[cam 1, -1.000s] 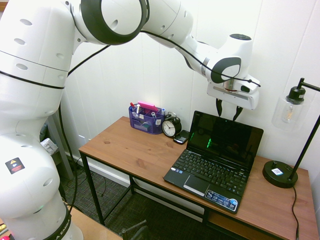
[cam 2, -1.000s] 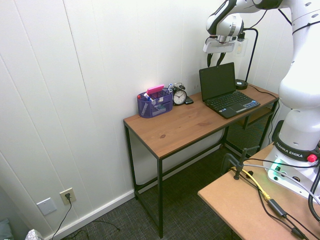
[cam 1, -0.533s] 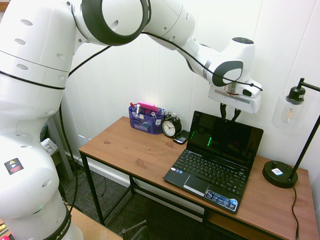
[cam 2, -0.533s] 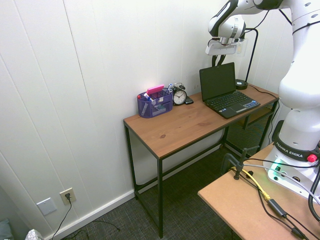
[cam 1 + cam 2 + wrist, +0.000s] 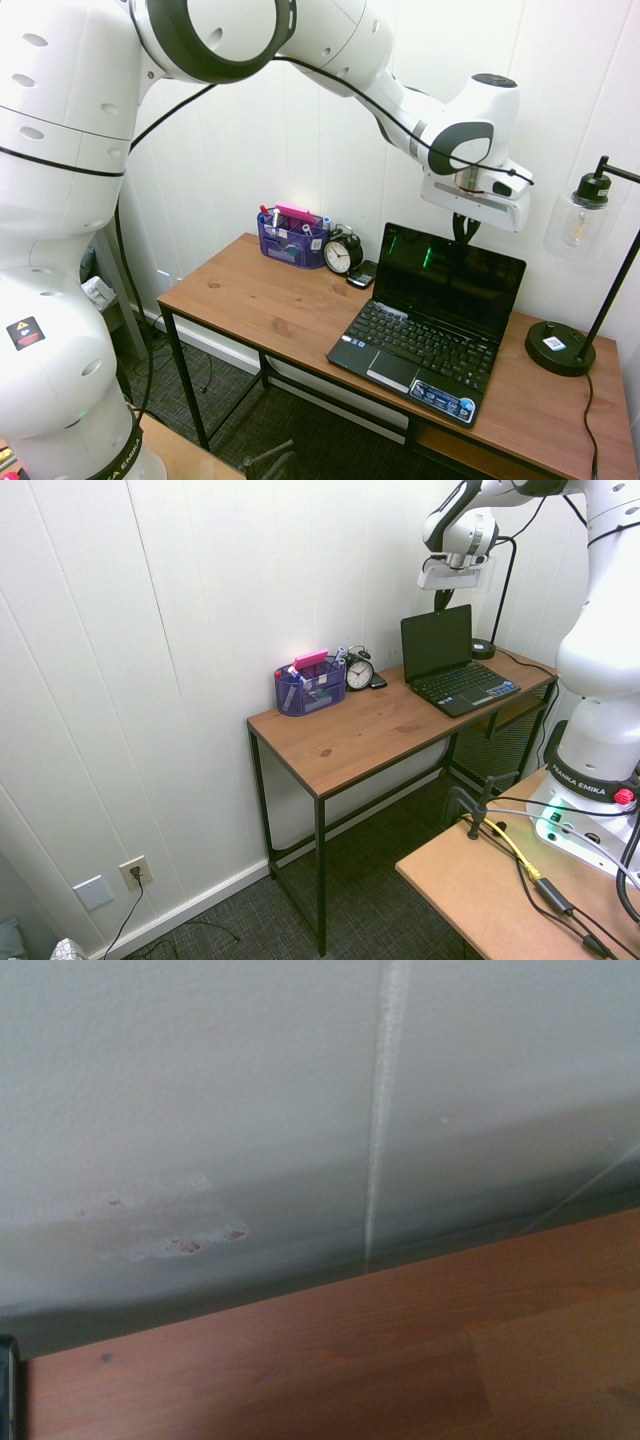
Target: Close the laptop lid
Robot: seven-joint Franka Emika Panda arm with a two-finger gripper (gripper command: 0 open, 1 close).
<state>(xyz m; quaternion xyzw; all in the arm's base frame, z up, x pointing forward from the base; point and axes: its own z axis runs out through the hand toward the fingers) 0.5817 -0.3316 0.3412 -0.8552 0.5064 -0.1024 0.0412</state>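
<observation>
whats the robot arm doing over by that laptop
A white Franka arm is working on shutting a small black netbook on a wooden desk. The laptop lid stands open and upright, with the keyboard base flat in front of it. The gripper hangs just above and behind the lid's top edge, pointing down with its fingers shut. It holds nothing, and the lid has just begun to fold.

One wooden desk [image 5: 260, 295]; one open black laptop [image 5: 432, 322]; one alarm clock [image 5: 341, 254]; one purple mesh organizer [image 5: 290, 240] (its pens too crowded to count); one small dark phone [image 5: 363, 273]; one black desk lamp [image 5: 577, 270]; one white robot arm [image 5: 420, 105].
</observation>
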